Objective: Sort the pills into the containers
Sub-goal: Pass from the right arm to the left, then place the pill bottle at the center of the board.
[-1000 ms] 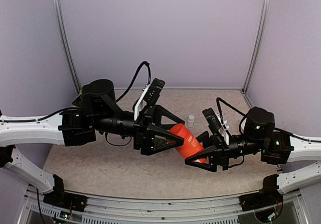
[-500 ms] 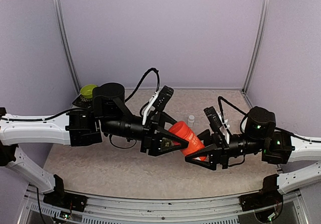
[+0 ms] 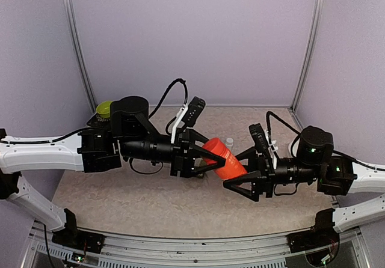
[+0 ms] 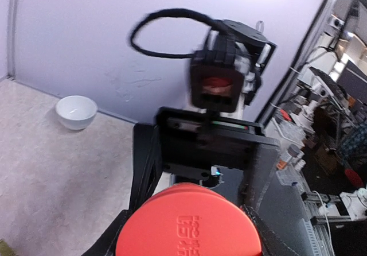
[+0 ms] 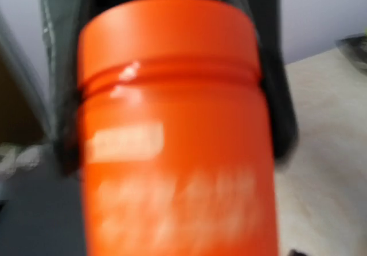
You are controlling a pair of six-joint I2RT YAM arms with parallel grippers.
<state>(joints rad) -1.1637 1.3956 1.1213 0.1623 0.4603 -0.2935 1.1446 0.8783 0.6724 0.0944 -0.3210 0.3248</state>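
A red bottle (image 3: pixel 225 161) hangs tilted above the table between my two arms. My left gripper (image 3: pixel 210 159) is shut on its cap end; in the left wrist view the red cap (image 4: pixel 189 221) fills the space between the black fingers (image 4: pixel 143 175). My right gripper (image 3: pixel 235 172) is open, its two fingers spread wider than the bottle's lower end. The right wrist view is filled by the blurred bottle (image 5: pixel 172 152), with the left gripper's dark fingers (image 5: pixel 282 124) clamped beside the cap. The pills are out of view.
A tiny white bottle (image 3: pixel 229 142) stands on the table just behind the red bottle. A lime-green round object (image 3: pixel 105 107) sits at the back left corner. A small white bowl (image 4: pixel 76 111) rests by the wall. Purple walls close in the table.
My left gripper moved in and shut on the red bottle's cap. My right gripper opened off the bottle and drew back slightly. The bottle shifted a little.
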